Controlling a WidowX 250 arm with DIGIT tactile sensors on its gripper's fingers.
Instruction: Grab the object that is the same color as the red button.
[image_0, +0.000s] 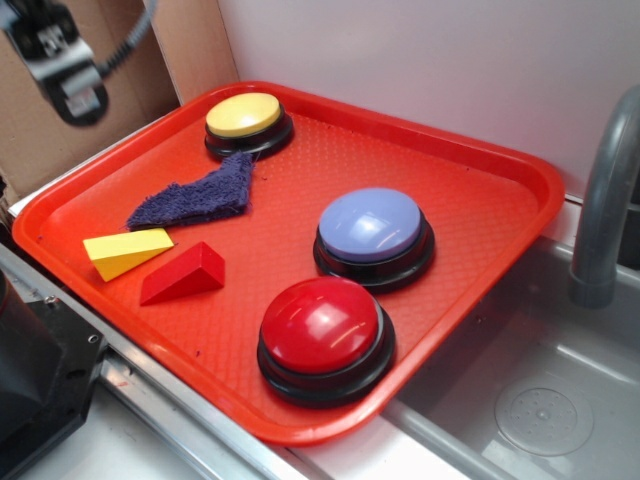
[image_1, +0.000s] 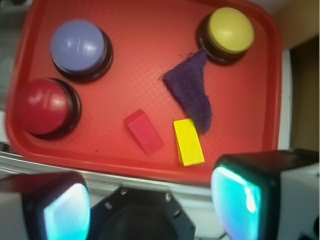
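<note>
Item: red tray (image_0: 520, 190), holding everything listed below

Contents, by clock face in the exterior view, with the tray centre as the dial:
- Red button (image_0: 322, 326), 5 o'clock, near the front rim; the colour reference
- Lavender-blue button (image_0: 371, 226), 3 o'clock, just behind the red one
- Yellow button (image_0: 246, 116), 11 o'clock, far corner
- Purple cloth (image_0: 197, 198), 10 o'clock, one tip touching the yellow button's base
- Yellow wedge (image_0: 124, 250), 9 o'clock
- Red wedge (image_0: 183, 274), 8 o'clock; the target, lying flat, just beside the yellow wedge and apart from the cloth

Tool (image_1: 150, 207): fingers spread apart, holding nothing, raised well above the tray near its front edge

Stage, as judged: approach under way

Handling note: move over the red wedge and turn the wrist so the fingers close across its narrow width. Whether the gap to the yellow wedge admits a finger is probably yes, though the wrist view is soft. Come down straight, keeping off the yellow wedge, and squeeze on the flat parallel sides, not the slope
</note>
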